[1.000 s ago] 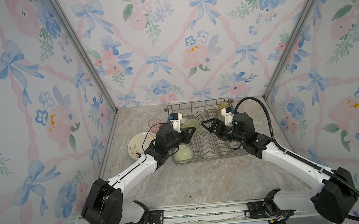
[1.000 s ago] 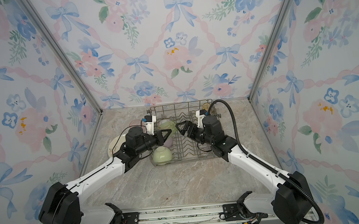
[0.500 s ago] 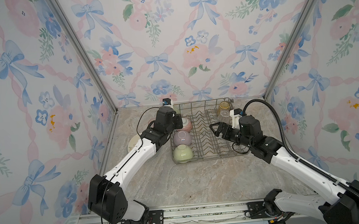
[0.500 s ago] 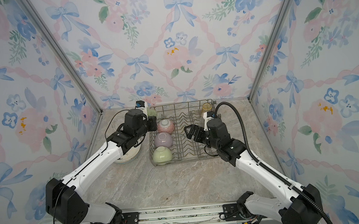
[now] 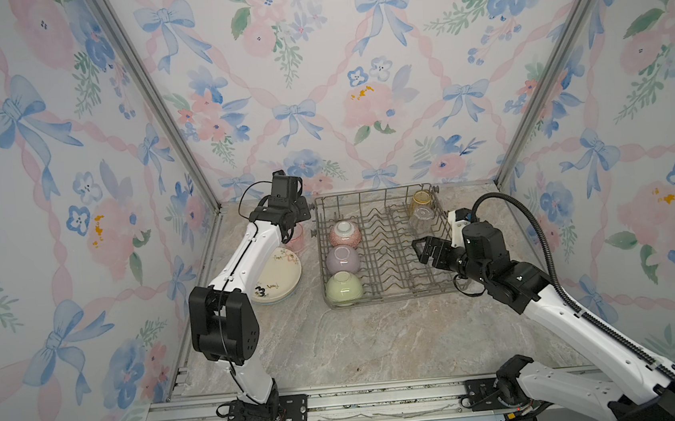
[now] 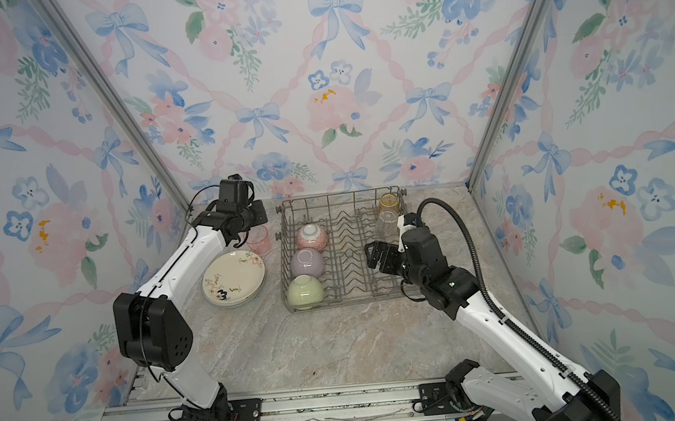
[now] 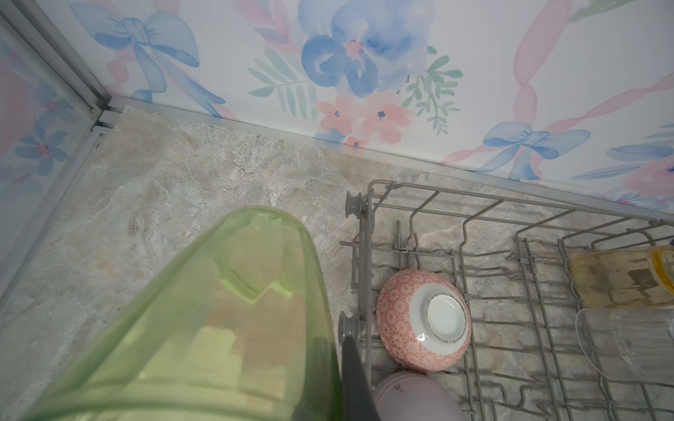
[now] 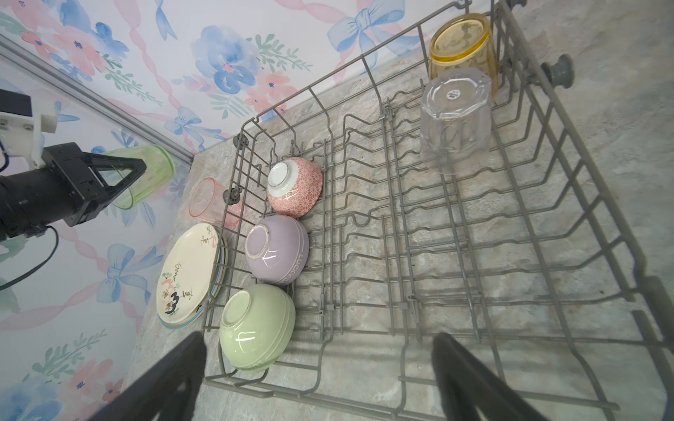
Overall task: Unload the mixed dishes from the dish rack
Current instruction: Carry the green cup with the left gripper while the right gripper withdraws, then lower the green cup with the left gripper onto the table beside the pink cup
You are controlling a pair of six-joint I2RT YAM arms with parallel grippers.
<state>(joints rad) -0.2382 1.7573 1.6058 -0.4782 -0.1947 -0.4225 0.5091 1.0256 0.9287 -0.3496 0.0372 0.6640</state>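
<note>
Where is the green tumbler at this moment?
In the right wrist view the green tumbler is clamped in the left pincer, held in the air outside the dish rack's far left corner, near the standing pink tumbler.

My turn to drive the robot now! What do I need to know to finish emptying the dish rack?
Grippers: the left gripper is shut on the green tumbler, held off the table left of the dish rack. The right gripper is open and empty, over the rack's near right part.
Done: the plate stack and the pink tumbler sit on the table left of the rack.
Left: set the green tumbler down. Then take out the pink bowl, lilac bowl and green bowl, upside down along the rack's left side, and the yellow tumbler and clear tumbler in its far right corner.
</note>
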